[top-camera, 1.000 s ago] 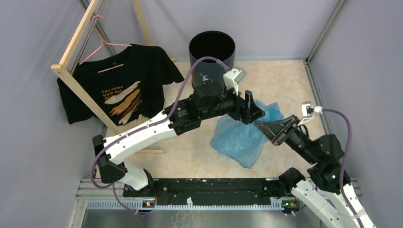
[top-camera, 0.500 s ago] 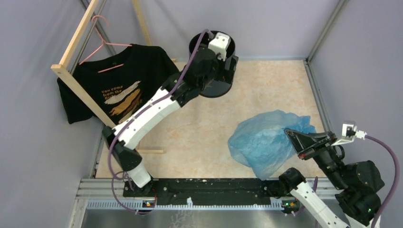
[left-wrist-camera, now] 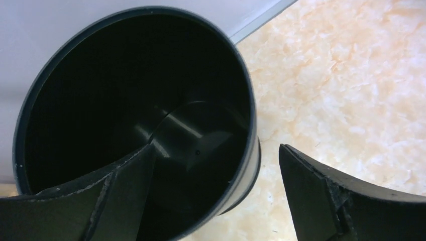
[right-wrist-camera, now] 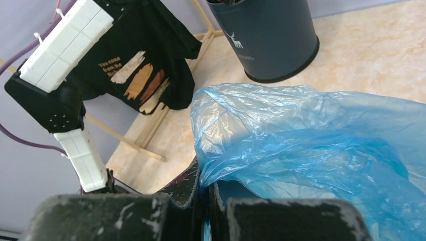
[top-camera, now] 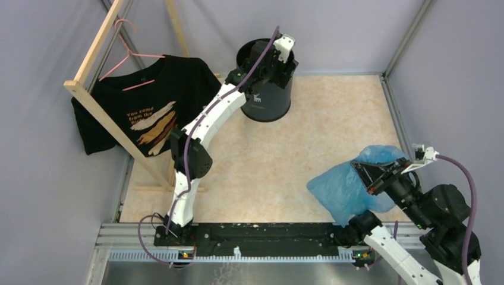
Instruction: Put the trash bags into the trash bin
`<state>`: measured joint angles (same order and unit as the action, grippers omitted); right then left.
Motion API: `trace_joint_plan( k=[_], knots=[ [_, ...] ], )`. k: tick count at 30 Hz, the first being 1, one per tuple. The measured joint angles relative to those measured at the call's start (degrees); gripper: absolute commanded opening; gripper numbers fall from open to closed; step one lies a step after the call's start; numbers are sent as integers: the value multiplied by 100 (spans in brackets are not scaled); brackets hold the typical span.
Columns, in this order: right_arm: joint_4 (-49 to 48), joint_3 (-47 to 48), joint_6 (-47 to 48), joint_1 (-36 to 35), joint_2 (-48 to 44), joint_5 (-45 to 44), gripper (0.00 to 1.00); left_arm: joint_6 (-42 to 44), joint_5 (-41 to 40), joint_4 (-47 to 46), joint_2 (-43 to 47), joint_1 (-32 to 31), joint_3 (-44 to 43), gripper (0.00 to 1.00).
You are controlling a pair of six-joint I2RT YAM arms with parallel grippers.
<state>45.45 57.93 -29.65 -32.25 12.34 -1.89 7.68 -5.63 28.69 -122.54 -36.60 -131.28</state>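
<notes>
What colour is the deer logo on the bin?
White. The logo shows best on the bin in the right wrist view.

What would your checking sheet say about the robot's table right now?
Surface: beige marbled tabletop, no spills seen.
Job's things: blue trash bag at the near right, not in yet; trash bin upright at the back, nothing seen inside.
Clutter: black T-shirt on a pink hanger, hung on a wooden rack at the left.
Grippers: left gripper open at the bin's rim, holding nothing; right gripper shut on the trash bag.
Cables: purple cables loop along both arms, no snag seen.
Surroundings: plain grey walls; nothing else seen.
</notes>
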Motion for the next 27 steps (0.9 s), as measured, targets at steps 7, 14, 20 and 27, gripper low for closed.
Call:
trace_joint_plan(
  k=[7,14,20,27],
  knots=[
    [20,-26,87,0,363,302,0,273,352,-15,-291,179,-31,77],
    [44,-236,199,0,658,876,0,251,557,-13,-313,133,-13,53],
    [-66,-435,262,-2,708,1178,0,131,516,-42,-291,107,140,38],
    [-286,-756,247,0,553,1047,0,149,758,28,240,28,732,19]
  ],
)
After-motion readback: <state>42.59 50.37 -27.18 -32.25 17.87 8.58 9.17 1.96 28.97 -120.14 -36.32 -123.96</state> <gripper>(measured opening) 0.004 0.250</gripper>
